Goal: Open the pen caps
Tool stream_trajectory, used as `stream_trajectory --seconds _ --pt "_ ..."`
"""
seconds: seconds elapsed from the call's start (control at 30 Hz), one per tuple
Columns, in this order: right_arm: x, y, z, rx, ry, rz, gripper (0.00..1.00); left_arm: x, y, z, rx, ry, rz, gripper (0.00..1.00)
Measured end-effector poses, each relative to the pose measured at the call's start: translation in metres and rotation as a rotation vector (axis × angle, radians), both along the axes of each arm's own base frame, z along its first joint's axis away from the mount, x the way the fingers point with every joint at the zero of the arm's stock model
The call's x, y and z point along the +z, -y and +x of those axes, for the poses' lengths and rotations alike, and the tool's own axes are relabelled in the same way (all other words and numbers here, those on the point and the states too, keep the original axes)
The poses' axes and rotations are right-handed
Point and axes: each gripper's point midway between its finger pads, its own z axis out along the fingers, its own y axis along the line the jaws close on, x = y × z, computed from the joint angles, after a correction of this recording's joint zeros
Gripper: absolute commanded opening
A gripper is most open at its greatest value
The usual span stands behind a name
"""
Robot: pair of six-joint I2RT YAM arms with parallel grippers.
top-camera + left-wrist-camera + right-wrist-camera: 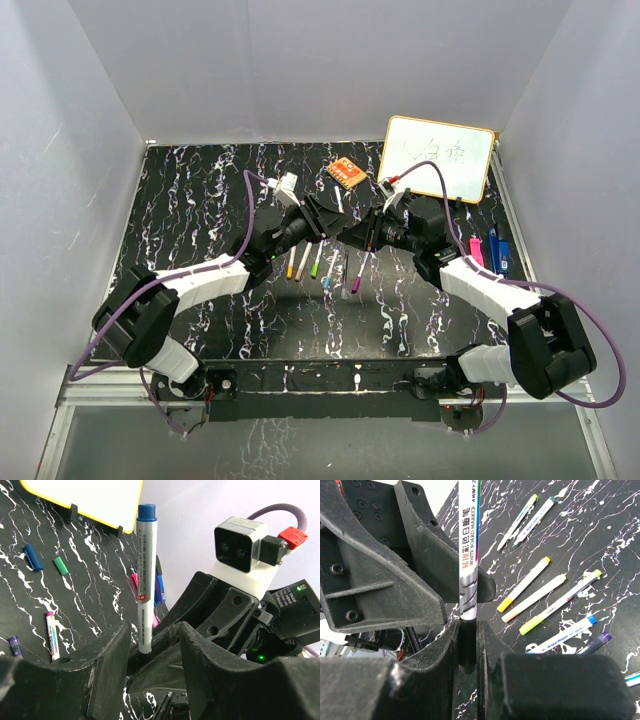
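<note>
Seeing that your right gripper (pixel 467 627) is clenched on the dark cap of the white marker raised off the black marbled table (pixel 190 200), bring your parted left gripper (pixel 154 636) onto its white barrel and pull straight along the barrel.

One whiteboard (pixel 438 158) and one upright marker (pixel 144 580) are standing; near the whiteboard one eraser (pixel 345 171), one loose blue cap (pixel 34 556), one green cap (pixel 62 565) and at least seven markers (pixel 524 584) are lying.

The tabletop (pixel 200 200) looks glossy and marble-veined; the marker (pixel 145 580) and its blue end (pixel 146 512) are smooth plastic.
</note>
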Motion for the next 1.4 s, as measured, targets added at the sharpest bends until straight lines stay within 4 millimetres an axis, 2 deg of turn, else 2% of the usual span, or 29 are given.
stream_trajectory --seconds 0.23,0.5,0.6,0.7,1.27,1.4 --pt "0.000 0.000 -0.001 0.012 0.011 -0.005 0.00 -0.009 0.001 0.001 -0.002 -0.006 0.021 0.42" --pt "0.000 -0.001 -0.003 0.023 0.013 -0.005 0.00 0.004 0.004 0.005 -0.001 0.029 0.011 0.38" --pt "0.000 -0.001 -0.003 0.024 0.013 -0.005 0.00 0.007 0.005 0.007 -0.001 0.038 0.008 0.27" --pt "0.001 -0.001 -0.004 0.024 0.017 -0.003 0.00 0.002 0.006 0.009 0.001 0.029 0.015 0.01" --pt "-0.006 0.000 -0.006 0.019 0.008 -0.010 0.00 -0.007 0.002 0.014 0.051 0.021 0.053 0.00" --pt "-0.006 -0.003 -0.009 0.029 0.009 -0.013 0.00 -0.007 -0.005 0.014 0.054 0.019 0.081 0.00"
